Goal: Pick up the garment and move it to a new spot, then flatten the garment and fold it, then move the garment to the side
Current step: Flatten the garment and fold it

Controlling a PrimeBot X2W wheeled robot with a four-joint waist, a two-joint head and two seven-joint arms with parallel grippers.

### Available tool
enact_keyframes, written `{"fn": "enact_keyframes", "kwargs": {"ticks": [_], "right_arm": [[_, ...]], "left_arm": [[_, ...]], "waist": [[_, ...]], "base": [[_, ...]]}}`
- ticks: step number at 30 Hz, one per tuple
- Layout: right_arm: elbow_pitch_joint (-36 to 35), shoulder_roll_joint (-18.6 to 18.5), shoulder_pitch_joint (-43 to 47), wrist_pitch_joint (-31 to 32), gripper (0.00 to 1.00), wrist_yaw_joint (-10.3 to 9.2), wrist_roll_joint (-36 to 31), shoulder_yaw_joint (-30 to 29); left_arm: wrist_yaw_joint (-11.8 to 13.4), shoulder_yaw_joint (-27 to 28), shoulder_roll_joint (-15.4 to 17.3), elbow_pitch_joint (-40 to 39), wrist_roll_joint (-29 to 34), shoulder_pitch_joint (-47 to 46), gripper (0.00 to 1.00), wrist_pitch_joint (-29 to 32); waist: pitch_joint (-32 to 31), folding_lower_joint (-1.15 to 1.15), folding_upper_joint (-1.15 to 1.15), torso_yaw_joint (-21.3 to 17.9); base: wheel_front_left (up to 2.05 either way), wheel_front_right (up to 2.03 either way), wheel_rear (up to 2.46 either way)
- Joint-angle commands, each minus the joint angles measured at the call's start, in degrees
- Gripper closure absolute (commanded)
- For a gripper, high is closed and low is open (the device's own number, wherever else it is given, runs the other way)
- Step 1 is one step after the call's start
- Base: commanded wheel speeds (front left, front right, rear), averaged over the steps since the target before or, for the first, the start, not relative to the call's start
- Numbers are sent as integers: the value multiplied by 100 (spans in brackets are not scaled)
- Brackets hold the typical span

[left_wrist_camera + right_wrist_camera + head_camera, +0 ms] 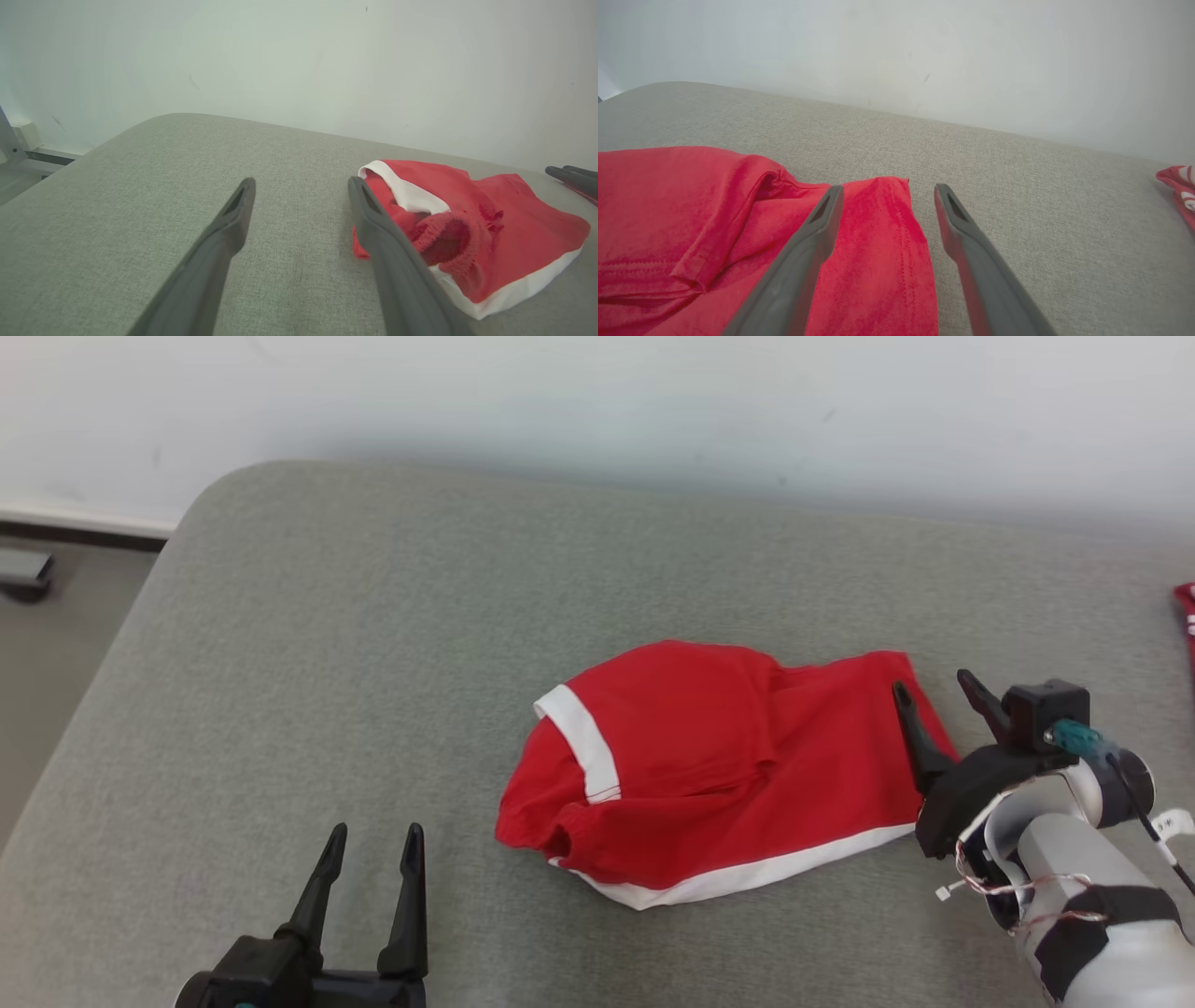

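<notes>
The garment [719, 765] is red with white bands, lying crumpled and partly folded on the grey cushion [373, 644]. My right gripper [934, 695] stands open just above the garment's right edge, one finger over the red cloth, the other past the edge, nothing held. The right wrist view shows the garment [714, 233] under and left of the open right gripper [887, 193]. My left gripper [373, 845] is open near the front edge, left of the garment and apart from it. In the left wrist view the garment [490, 224] lies right of the open left gripper [301, 186].
Another red and white piece of cloth [1186, 616] lies at the cushion's far right, seen also as cloth [1178, 186] in the right wrist view. A pale wall [597, 401] runs behind the cushion. Floor with a dark object [23, 574] lies to the left.
</notes>
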Motion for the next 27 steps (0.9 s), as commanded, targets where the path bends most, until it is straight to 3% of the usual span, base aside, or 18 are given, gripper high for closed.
{"fn": "enact_keyframes", "kwargs": {"ticks": [1,10,18,27], "right_arm": [[-262,-90,230,-56,0,-16,93,-17],[-2111,-222,1405,-52,0,-16,-85,-958],[-3698,220,2801,-43,0,-16,-538,-1919],[-4759,851,3895,-42,0,-16,-886,-2264]], "left_arm": [[-2,46,-4,-12,28,96,0,-17],[-43,259,-3,-63,177,297,0,-17],[-71,372,-3,-67,308,366,0,-17],[-95,328,74,-7,535,398,0,-17]], "waist": [[-228,0,-1,-301],[-441,0,-1,-716],[-533,0,-1,-871],[-525,0,-1,-925]], "base": [[0,0,0],[0,0,0],[0,0,0],[0,0,0]]}}
